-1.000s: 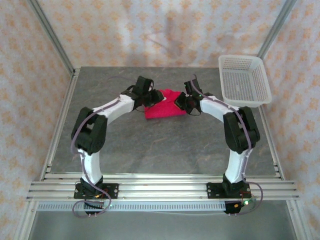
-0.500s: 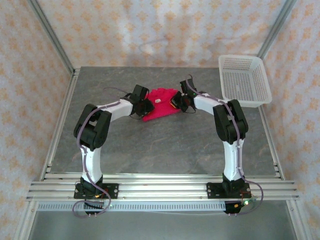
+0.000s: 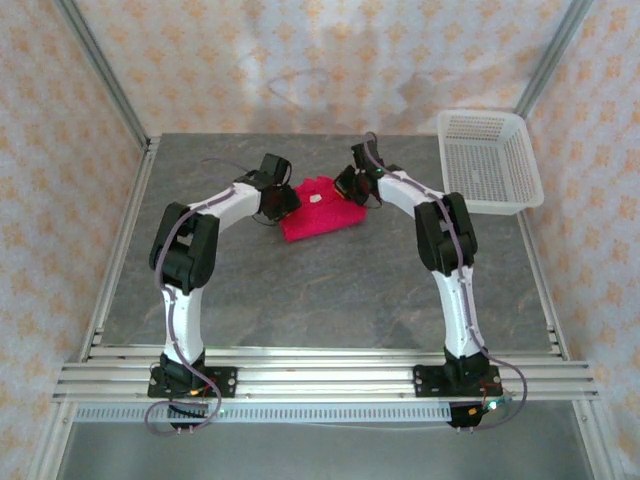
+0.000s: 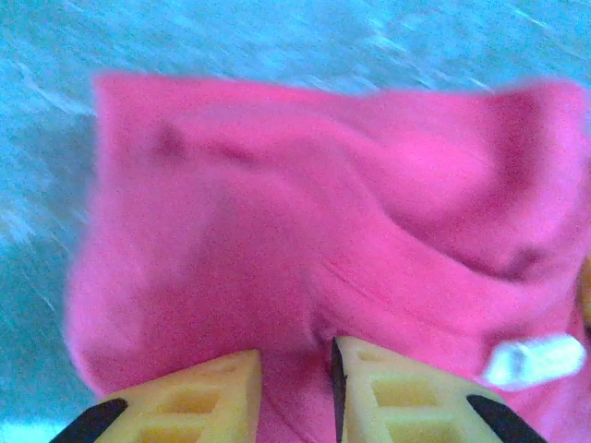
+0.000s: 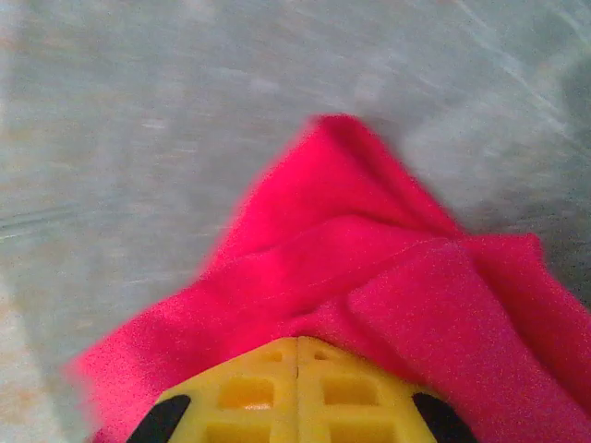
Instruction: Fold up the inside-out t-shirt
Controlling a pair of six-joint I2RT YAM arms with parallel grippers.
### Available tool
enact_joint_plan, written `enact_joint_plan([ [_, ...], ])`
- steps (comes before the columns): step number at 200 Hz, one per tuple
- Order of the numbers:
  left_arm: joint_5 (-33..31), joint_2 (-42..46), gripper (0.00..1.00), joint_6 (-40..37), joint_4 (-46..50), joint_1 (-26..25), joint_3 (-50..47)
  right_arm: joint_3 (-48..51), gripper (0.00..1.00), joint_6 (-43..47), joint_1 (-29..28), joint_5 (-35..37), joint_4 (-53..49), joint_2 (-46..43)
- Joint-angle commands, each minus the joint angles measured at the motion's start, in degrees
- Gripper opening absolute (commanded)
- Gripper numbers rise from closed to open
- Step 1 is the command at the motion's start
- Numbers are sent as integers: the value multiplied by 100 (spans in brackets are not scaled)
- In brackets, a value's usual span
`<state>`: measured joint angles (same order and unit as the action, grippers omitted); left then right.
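The soft bright red cloth t-shirt (image 3: 320,212) lies in a small bunched pile near the far edge of the flat grey stone-look table (image 3: 320,300), about midway between its left and right edges. It is not neat yet, so I think the folding is partway done.

The left gripper (image 3: 283,200) is at the left side of the pile. Its yellow fingers (image 4: 194,401) stand a little apart with the red cloth below them, so it looks like it is not holding the t-shirt. The right gripper (image 3: 350,186) is at the right side. Its fingers are squeezed tight together and the cloth bunches right at the tips, so I think it pinches a thin bit. A small white tag (image 4: 536,360) shows on top.

Next, I think the left gripper must take hold, then both arms must carry their edges across together, lay them down smooth, then let go. If one pulls harder, the pile may slide.

A white plastic mesh basket (image 3: 495,207) sits at the far right corner. Pale walls with small orange shapes (image 3: 300,60) stand round three sides. Silver metal rails (image 3: 320,375) run along the near edge.
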<state>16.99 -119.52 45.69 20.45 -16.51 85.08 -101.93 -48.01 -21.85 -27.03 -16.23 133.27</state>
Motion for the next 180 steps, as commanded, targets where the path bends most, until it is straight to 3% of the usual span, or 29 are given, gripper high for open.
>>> enact_joint_plan([
  [1, -56, -326, 28, -299, 527, 281, 27, 205, 6, -108, -64, 169, -352, 152],
  [31, -308, -14, 31, -572, 903, 307, 224, 383, 10, 4, -103, -48, -444, -507],
  [60, -993, 688, 45, -881, 1302, -80, 422, 913, 38, 701, -66, 293, -847, -1782],
  [75, -1182, 936, 49, -914, 1365, -445, 500, 1368, 45, 1072, 32, 656, -1065, -2433],
  [120, -549, 1046, 51, -369, 485, -1166, 432, 3051, 47, 1256, 498, 934, -783, -3843],
  [142, 52, 272, 51, -94, 66, -1172, 680, 3348, 47, 1354, 602, 956, -869, -4047],
  [180, 284, -760, 51, -163, 372, -831, 926, 3404, 47, 1331, 629, 948, -1048, -4114],
])
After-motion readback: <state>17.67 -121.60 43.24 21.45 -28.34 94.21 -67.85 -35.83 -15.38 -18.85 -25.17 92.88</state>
